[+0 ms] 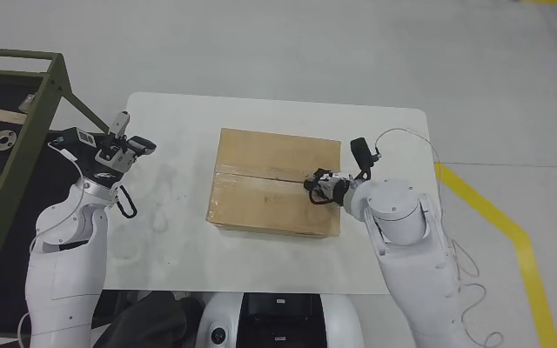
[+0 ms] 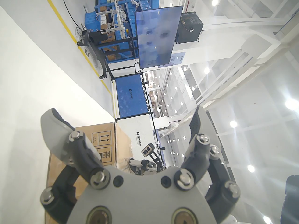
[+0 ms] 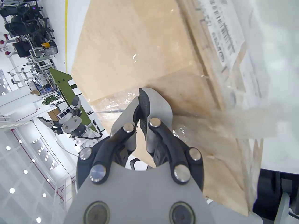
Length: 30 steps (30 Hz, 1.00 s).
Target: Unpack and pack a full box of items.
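Observation:
A closed brown cardboard box (image 1: 274, 178) sits in the middle of the white table (image 1: 174, 252), with clear tape along its centre seam. My right gripper (image 1: 313, 187) is shut, its tips resting on the box top at the right end of that seam (image 3: 142, 94). I cannot tell whether any tape is pinched between the fingers. A loose strip of clear tape (image 3: 233, 117) trails over the box edge beside it. My left gripper (image 1: 132, 137) hangs open over the table's left side, well clear of the box (image 2: 105, 138), with nothing between its fingers (image 2: 126, 115).
A dark green framed cart (image 1: 35, 113) stands just off the table's left edge, close to the left arm. Bare table surface lies on every side of the box. A yellow floor line (image 1: 513, 235) runs past on the right.

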Each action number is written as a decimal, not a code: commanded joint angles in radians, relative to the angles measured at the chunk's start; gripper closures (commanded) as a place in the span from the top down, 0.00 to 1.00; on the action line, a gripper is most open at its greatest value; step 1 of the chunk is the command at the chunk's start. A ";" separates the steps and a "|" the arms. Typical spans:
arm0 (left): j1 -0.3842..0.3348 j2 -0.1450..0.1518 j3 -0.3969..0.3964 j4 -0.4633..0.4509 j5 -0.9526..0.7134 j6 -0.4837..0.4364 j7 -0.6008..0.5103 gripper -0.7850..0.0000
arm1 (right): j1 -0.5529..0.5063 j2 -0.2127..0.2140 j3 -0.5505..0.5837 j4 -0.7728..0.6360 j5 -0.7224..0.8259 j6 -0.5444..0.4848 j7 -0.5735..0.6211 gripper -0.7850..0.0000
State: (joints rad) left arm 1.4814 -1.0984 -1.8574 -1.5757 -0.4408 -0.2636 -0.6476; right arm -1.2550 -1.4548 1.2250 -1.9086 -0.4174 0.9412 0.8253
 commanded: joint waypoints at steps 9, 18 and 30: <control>0.000 0.000 0.000 0.000 0.000 0.000 0.000 1.00 | -0.057 0.021 0.046 -0.049 0.008 -0.003 -0.033 0.00; 0.000 0.000 0.000 0.000 0.000 0.000 0.000 1.00 | -0.122 0.040 0.082 -0.105 0.002 0.001 -0.064 0.00; 0.000 0.000 0.000 0.000 0.000 0.000 0.000 1.00 | -0.189 0.056 0.145 -0.153 0.055 -0.047 -0.135 0.00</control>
State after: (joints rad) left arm 1.4814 -1.0984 -1.8574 -1.5757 -0.4408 -0.2636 -0.6476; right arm -1.4436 -1.4000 1.3684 -2.0612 -0.3651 0.8967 0.6934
